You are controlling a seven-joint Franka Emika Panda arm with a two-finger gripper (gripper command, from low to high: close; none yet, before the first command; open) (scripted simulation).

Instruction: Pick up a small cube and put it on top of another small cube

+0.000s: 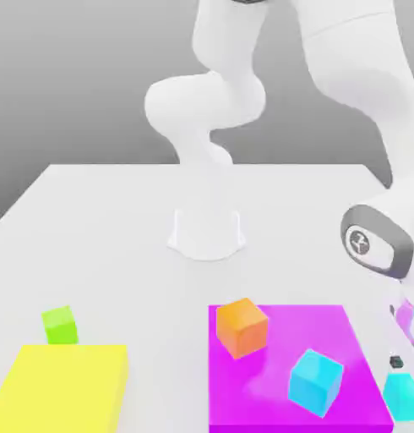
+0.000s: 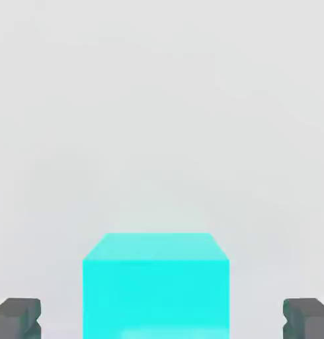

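Small teal cube on table, just beside magenta slab, exterior view's right. Gripper spread, one finger each side of cube, gap both sides, nothing gripped. Lime-green cube near yellow slab, exterior view's left.

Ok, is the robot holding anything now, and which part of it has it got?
It's holding nothing: the jaws stand open around the small teal cube, with a gap on either side of it.
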